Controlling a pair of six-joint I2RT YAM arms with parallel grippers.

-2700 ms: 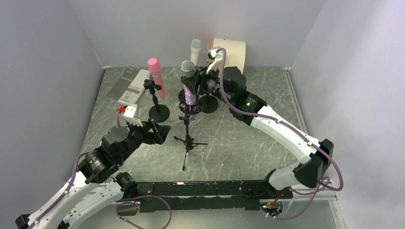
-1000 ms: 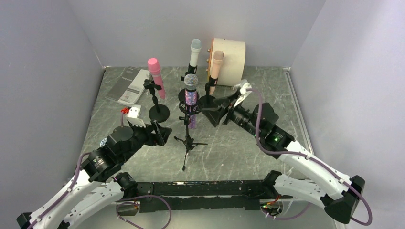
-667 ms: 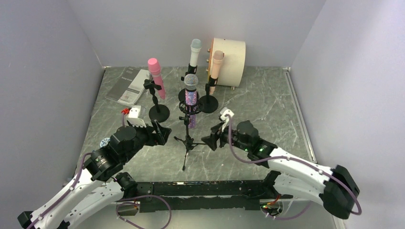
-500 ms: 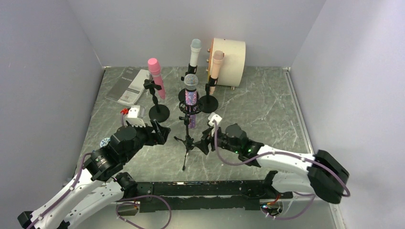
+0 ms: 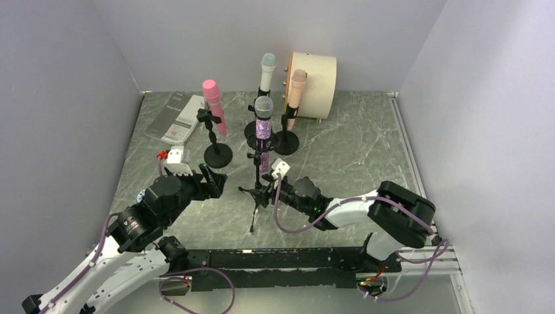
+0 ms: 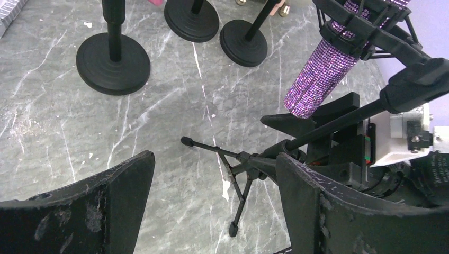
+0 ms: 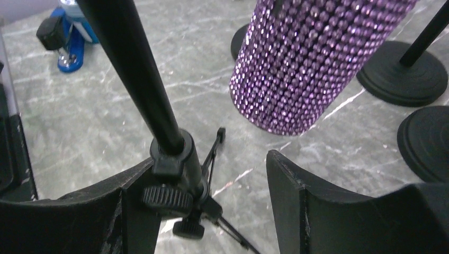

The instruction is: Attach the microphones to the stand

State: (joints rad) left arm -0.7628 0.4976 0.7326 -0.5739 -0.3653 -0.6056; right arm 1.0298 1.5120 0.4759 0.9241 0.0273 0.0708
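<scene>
The purple glitter microphone (image 5: 263,127) sits in the clip of a black tripod stand (image 5: 256,196) at mid-table. The pink microphone (image 5: 213,106), the white one (image 5: 267,70) and the peach one (image 5: 296,88) each stand on round-base stands behind it. My right gripper (image 5: 267,190) is open, low at the tripod. In the right wrist view its jaws (image 7: 212,196) straddle the stand's hub (image 7: 174,174), which lies against the left finger, with the purple microphone (image 7: 312,58) above. My left gripper (image 5: 213,182) is open and empty left of the tripod (image 6: 243,164).
A white drum-shaped object (image 5: 314,75) stands at the back behind the peach microphone. A booklet (image 5: 175,118) lies at the back left. A small blue item (image 7: 71,42) lies on the table left of the tripod. Round stand bases (image 6: 112,57) sit beyond my left gripper.
My right arm has swung from the back by the peach microphone down and forward to the tripod's hub. The peach microphone stays on its stand. My left arm has barely moved.
</scene>
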